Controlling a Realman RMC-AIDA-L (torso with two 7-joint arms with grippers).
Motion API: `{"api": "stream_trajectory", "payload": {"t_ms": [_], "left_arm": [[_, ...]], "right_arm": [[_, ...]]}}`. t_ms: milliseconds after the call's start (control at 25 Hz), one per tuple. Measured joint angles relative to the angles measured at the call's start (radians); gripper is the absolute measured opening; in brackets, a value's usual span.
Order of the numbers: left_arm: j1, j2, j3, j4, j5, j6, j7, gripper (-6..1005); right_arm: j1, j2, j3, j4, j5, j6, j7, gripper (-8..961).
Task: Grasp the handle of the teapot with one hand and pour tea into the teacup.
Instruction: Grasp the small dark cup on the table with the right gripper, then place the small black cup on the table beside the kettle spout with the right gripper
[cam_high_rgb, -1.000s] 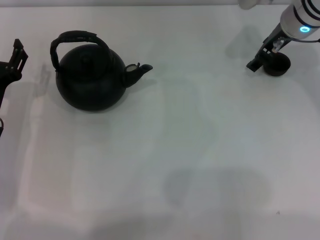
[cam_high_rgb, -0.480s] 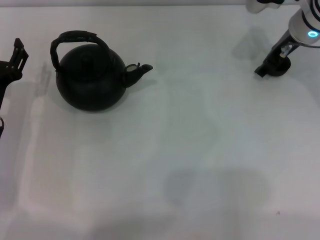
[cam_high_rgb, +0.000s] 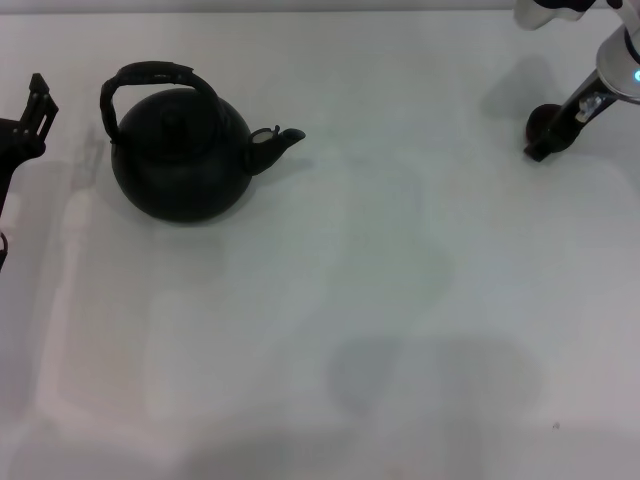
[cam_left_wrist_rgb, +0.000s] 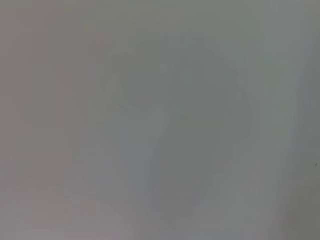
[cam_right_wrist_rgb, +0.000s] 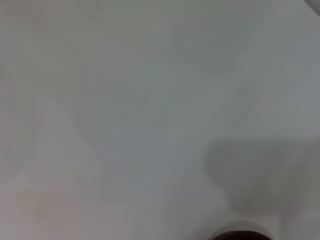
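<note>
The matte-black teapot (cam_high_rgb: 180, 155) stands upright on the white table at the left, its arched handle (cam_high_rgb: 150, 75) up and its spout (cam_high_rgb: 283, 136) pointing right. The small dark teacup (cam_high_rgb: 541, 120) stands at the far right, partly hidden by my right gripper (cam_high_rgb: 540, 146), which reaches down right at it; I cannot tell whether they touch. A dark rim that is probably the cup (cam_right_wrist_rgb: 240, 236) shows at the edge of the right wrist view. My left gripper (cam_high_rgb: 28, 120) is at the far left edge, apart from the teapot. No tea is visible.
The white table (cam_high_rgb: 380, 280) spreads between teapot and cup, with soft shadows near the front. The white right arm with a blue light ring (cam_high_rgb: 634, 76) comes in from the upper right corner. The left wrist view shows only blank surface.
My right gripper has moved to the right, from the cup's left side to over it. The cup, the teapot and the left arm have stayed in place.
</note>
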Motion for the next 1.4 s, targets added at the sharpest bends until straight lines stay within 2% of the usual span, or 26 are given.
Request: {"api": "stream_trajectory", "payload": {"t_ms": [160, 320, 440, 480, 520, 560, 720, 800, 920, 1040, 1400], "left_arm": [[0.0, 0.0, 0.0, -0.001, 0.0, 0.004, 0.001, 816], [0.0, 0.0, 0.0, -0.005, 0.0, 0.008, 0.0, 815], [0.0, 0.0, 0.0, -0.005, 0.0, 0.008, 0.001, 815], [0.0, 0.0, 0.0, -0.005, 0.0, 0.008, 0.001, 815], [0.0, 0.0, -0.002, -0.004, 0.0, 0.008, 0.0, 815], [0.0, 0.0, -0.002, -0.004, 0.0, 0.008, 0.0, 815], [-0.009, 0.0, -0.006, -0.004, 0.0, 0.003, 0.0, 815], [-0.015, 0.0, -0.005, -0.004, 0.0, 0.002, 0.0, 815], [-0.018, 0.0, -0.003, -0.004, 0.0, 0.001, 0.0, 815], [-0.018, 0.0, -0.001, -0.003, 0.0, 0.0, -0.001, 816], [-0.018, 0.0, 0.0, -0.002, 0.0, -0.001, -0.001, 816]], "right_arm": [[0.003, 0.002, -0.002, -0.013, 0.0, -0.007, 0.0, 835], [0.009, 0.009, -0.004, -0.029, -0.007, -0.042, 0.001, 754], [0.01, 0.017, -0.001, -0.12, -0.007, -0.129, 0.001, 735], [0.008, 0.028, -0.003, -0.168, -0.009, -0.163, -0.002, 735], [0.007, 0.052, -0.008, -0.227, -0.019, -0.207, -0.014, 736], [0.007, 0.052, -0.008, -0.227, -0.019, -0.207, -0.014, 736], [0.034, 0.123, -0.044, -0.274, -0.084, -0.265, -0.036, 738], [0.048, 0.135, -0.113, -0.283, -0.068, -0.272, -0.031, 739], [0.05, 0.138, -0.188, -0.317, -0.012, -0.268, -0.026, 740], [0.041, 0.138, -0.211, -0.357, 0.015, -0.265, -0.026, 741], [0.049, 0.139, -0.348, -0.378, 0.116, -0.202, -0.026, 745]]}}
